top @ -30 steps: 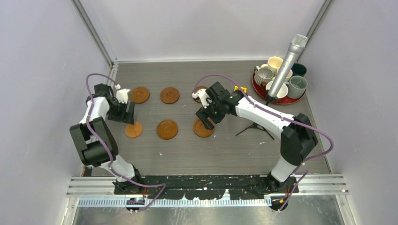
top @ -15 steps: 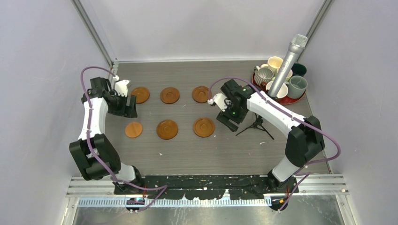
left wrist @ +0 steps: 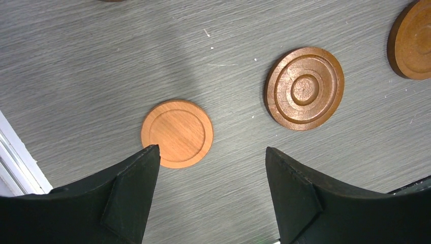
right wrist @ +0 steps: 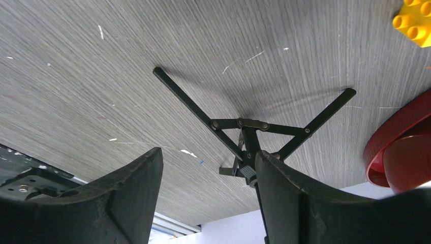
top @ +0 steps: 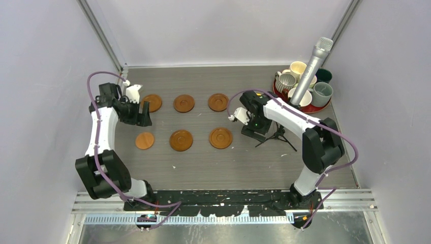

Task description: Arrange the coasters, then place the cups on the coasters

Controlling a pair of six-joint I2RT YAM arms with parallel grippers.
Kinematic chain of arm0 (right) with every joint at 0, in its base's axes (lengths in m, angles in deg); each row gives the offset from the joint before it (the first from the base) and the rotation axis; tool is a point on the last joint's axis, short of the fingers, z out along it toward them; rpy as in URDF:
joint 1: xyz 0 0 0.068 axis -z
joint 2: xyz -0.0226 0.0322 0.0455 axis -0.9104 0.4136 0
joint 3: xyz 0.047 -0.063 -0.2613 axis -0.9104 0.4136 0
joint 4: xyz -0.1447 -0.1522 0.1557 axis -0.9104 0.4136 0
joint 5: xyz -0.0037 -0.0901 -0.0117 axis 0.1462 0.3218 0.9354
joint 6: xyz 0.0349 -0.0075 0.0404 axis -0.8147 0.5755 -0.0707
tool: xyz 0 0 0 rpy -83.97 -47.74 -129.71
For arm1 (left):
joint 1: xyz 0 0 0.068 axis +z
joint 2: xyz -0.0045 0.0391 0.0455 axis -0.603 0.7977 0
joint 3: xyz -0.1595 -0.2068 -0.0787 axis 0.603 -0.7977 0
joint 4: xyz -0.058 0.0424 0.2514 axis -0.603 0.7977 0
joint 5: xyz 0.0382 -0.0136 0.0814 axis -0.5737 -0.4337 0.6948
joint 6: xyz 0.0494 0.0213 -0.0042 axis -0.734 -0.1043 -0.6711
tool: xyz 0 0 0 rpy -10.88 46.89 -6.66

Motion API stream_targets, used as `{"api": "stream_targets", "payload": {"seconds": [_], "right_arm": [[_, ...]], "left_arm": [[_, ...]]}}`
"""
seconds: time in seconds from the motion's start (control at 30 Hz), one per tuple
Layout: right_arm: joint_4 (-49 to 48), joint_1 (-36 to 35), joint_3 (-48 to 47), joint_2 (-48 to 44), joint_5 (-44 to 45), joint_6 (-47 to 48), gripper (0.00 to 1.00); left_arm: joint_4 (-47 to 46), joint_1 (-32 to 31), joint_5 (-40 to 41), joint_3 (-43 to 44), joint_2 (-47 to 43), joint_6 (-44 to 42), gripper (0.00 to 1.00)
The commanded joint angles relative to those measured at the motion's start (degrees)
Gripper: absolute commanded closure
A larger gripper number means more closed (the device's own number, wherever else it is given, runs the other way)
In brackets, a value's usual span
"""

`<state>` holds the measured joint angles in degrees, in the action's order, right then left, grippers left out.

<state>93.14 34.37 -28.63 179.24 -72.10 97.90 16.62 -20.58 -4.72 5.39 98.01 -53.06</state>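
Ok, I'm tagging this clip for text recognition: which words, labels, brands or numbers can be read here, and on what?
None can be read in any view.
The coasters carry only carved rings, no lettering.
The cups, red tray, microphone and yellow brick show no print; anything finer is too small to tell.

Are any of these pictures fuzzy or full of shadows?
Left wrist view: sharp, with a soft grey shadow band across the table near the plain coaster. Right wrist view: the legs of the stand throw a faint shadow on the table. Top view: even light, no strong glare.
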Motion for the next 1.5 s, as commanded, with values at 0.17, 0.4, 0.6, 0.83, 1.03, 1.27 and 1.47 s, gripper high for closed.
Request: {"api": "stream_targets", "payload": {"seconds": [0.17, 0.4, 0.6, 0.83, 1.03, 1.27, 1.47], "right_arm": [[-1.51, 2.43, 2.52, 1.96, 2.89, 5.21, 0.33], [-2.38, 4.59, 4.51, 2.23, 3.43, 6.8, 0.38], [-2.5, 6.17, 6.1, 1.45, 3.44, 8.46, 0.45], [-2.47, 8.15, 8.89, -0.69, 3.56, 10.95, 0.5], [-2.49, 10.15, 13.01, -3.86, 3.95, 13.47, 0.53], [-2.45, 13.07, 18.05, -8.1, 4.16, 16.64, 0.54], [-1.92, 16.52, 21.98, -11.71, 4.13, 19.4, 0.55]], "left_arm": [[0.03, -0.68, -2.25, 1.39, -2.83, 1.57, 0.23], [-0.02, -1.23, -2.42, 1.87, -3.14, 1.8, 0.23], [-0.22, -1.85, -2.44, 2.48, -2.62, 2.08, 0.23], [-0.43, -3.03, -2.2, 3.16, -2.31, 2.3, 0.23], [-0.73, -4.04, -1.99, 3.42, -1.89, 2.59, 0.23], [-1.0, -5.75, -1.49, 3.97, -1.39, 3.09, 0.23], [-1.3, -7.25, -1.03, 4.66, -0.89, 3.69, 0.23]]}}
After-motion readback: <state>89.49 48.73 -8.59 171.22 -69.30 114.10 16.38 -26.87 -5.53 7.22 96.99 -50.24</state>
